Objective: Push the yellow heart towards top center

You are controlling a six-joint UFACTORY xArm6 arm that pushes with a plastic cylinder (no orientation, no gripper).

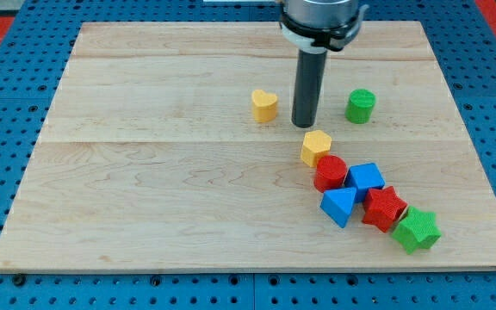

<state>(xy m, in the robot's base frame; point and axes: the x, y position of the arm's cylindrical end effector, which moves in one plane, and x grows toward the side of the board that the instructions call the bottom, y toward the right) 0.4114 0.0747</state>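
Here my tip [305, 126] stands upright, just right of the yellow heart [264, 105], holding nothing, with no gripper fitted.

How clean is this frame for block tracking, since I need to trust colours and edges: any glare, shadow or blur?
Camera view: lighting is even and soft, with no glare on the wooden board; my tip and the yellow heart cast only faint, short shadows; block edges look sharp, as on the green cylinder; the arm's upper part is cropped at the view's top.
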